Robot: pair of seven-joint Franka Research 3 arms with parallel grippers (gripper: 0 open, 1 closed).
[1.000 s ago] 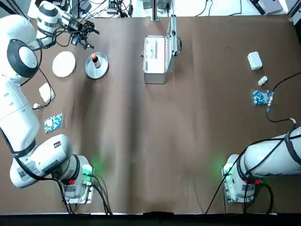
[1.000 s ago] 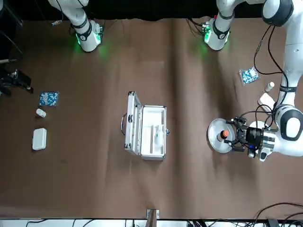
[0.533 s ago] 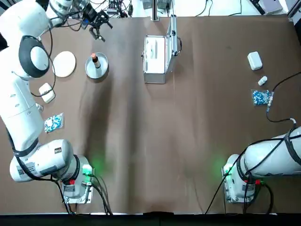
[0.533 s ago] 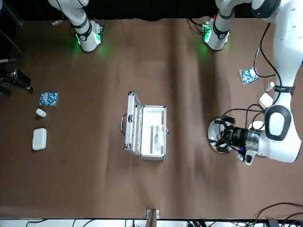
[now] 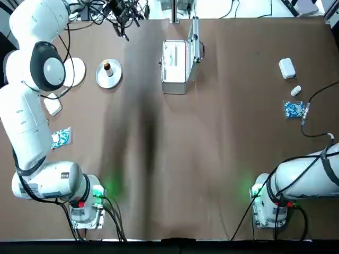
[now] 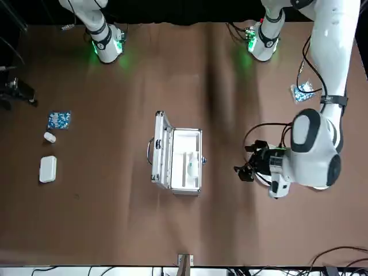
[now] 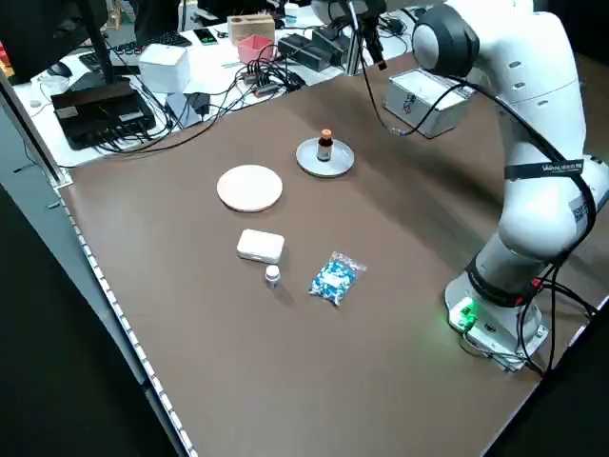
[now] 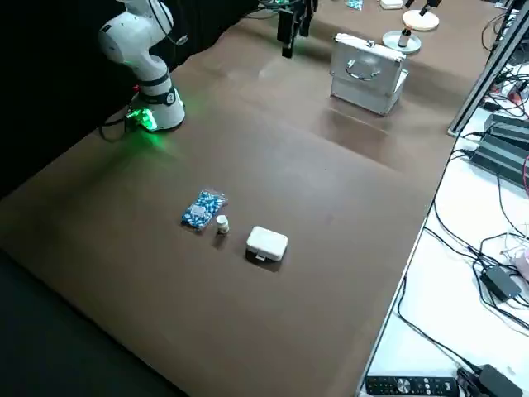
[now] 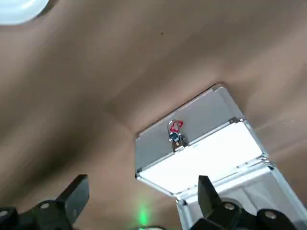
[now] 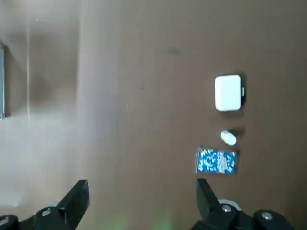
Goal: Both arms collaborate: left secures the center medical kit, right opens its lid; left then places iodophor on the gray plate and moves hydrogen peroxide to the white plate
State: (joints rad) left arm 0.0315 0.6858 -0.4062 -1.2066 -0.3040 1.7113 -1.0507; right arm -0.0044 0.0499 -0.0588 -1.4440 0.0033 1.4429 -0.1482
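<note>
The medical kit [image 5: 174, 83] stands open at the table's far middle, its lid [image 5: 195, 37] upright on the right side. A small teal-marked white item, likely the hydrogen peroxide [image 6: 191, 165], lies in the kit's tray. The brown iodophor [image 5: 107, 67] stands upright on the gray plate [image 5: 115, 79]. Left of that, the white plate [image 5: 78, 71] is bare and partly covered by the left arm. My left gripper [image 5: 122, 13] hangs open and empty between the gray plate and the kit, above the far edge. My right gripper [image 10: 140, 187] is open, high over the table's right side.
On the right lie a white box [image 5: 286, 67], a small white bottle [image 5: 295, 91] and a blue packet [image 5: 294, 109]. A second white box [image 5: 53, 104] and blue packet [image 5: 60, 137] lie on the left. Cables and equipment crowd the far edge.
My left gripper has swung away from the plates toward the kit along the far edge. The iodophor stays on the gray plate. The kit has not moved.
</note>
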